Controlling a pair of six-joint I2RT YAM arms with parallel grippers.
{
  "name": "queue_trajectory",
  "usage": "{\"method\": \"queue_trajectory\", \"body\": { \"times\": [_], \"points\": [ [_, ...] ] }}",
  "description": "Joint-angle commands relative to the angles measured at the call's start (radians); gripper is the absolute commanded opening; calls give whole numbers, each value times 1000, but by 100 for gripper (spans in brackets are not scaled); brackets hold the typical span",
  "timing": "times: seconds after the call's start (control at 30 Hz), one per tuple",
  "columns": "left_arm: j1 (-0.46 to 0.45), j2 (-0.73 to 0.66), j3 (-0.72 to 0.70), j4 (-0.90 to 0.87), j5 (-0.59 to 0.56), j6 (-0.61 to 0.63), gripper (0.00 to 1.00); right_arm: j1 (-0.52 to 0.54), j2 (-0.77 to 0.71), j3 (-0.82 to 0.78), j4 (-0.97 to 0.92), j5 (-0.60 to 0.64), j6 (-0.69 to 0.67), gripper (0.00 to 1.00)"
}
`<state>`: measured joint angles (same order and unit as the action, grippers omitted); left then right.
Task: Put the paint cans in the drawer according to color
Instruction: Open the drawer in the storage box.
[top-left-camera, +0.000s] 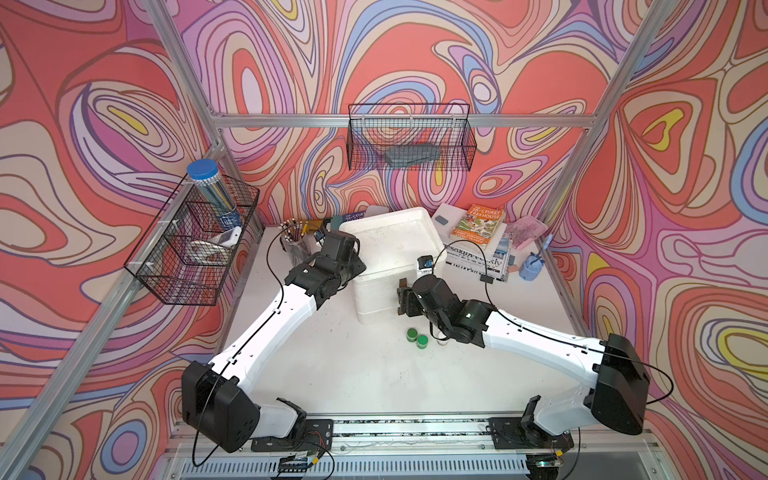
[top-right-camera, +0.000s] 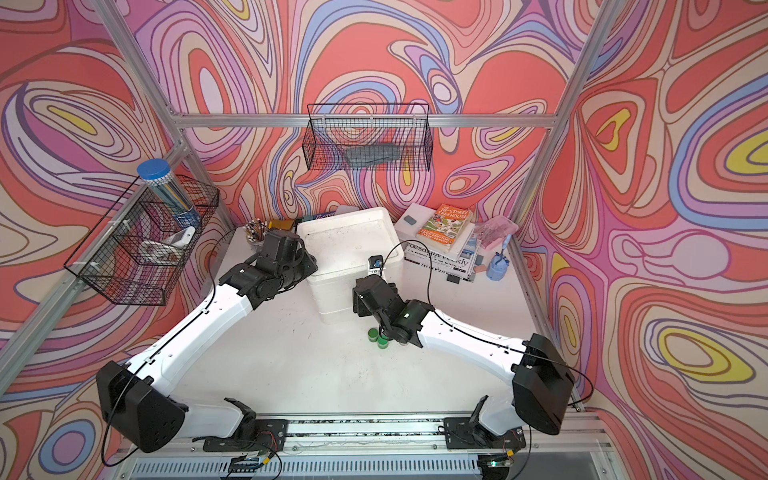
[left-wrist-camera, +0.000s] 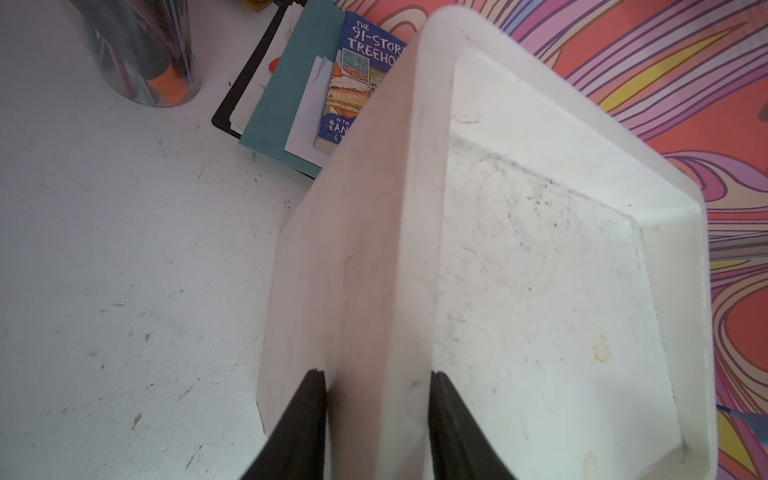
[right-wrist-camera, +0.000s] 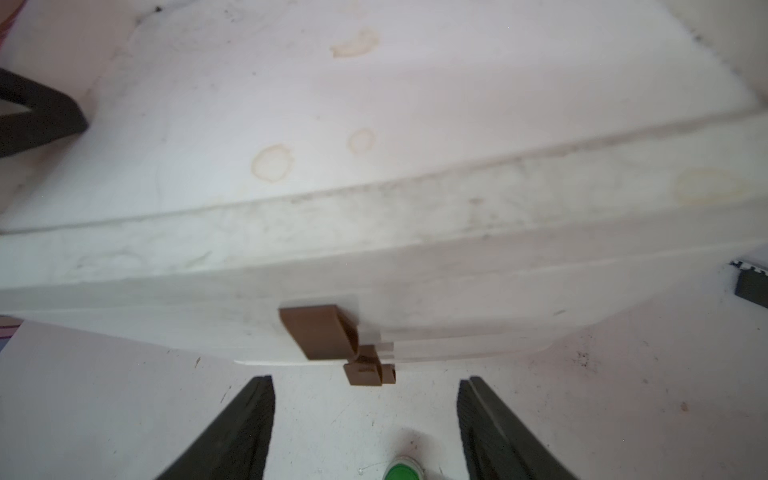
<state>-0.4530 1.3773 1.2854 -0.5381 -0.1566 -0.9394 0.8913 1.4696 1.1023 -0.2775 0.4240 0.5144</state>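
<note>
Paint cans first: you can count two small green-lidded round jars (top-left-camera: 412, 334) side by side on the white tabletop (top-left-camera: 332, 374), near the front of the white plastic drawer unit (top-left-camera: 376, 303). A third, white-lidded jar (top-left-camera: 442, 341) peeks out from under the right arm just beside them. No magenta jars show. The unit's drawers look shut.

Your right gripper (right-wrist-camera: 365, 379) stands with its jaws apart just before the unit's front. Two brown handles (right-wrist-camera: 320, 332) lie ahead of its fingertips. Your left gripper (left-wrist-camera: 378, 374) pinches the unit's top rim.

Two risks: pulling a handle could drag the whole unit if that pinch slips, and the right arm could knock the jars beneath it.
</note>
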Motion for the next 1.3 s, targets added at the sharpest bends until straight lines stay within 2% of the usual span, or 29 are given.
{"method": "queue_trajectory", "body": {
  "times": [0.0, 0.43, 0.57, 0.73, 0.97, 1.27],
  "points": [
    [-18, 11, -44, -105, 38, -1, 38, -22, 24, 32, 5, -3, -17, 72],
    [-19, 8, -49, -104, 37, -2, 37, -32, 69, 60, 93, -90, -99, 68],
    [-18, 12, -46, -102, 40, -3, 37, -32, 87, 78, 100, -77, -106, 64],
    [-19, 17, -48, -105, 42, -9, 36, -31, 104, 85, 125, -42, -109, 48],
    [-19, 14, -52, -103, 33, -15, 36, -31, 102, 78, 123, -134, -122, 22],
    [-18, 14, -59, -100, 30, -15, 36, -31, 60, 44, 108, -155, -131, 0]
  ]
}}
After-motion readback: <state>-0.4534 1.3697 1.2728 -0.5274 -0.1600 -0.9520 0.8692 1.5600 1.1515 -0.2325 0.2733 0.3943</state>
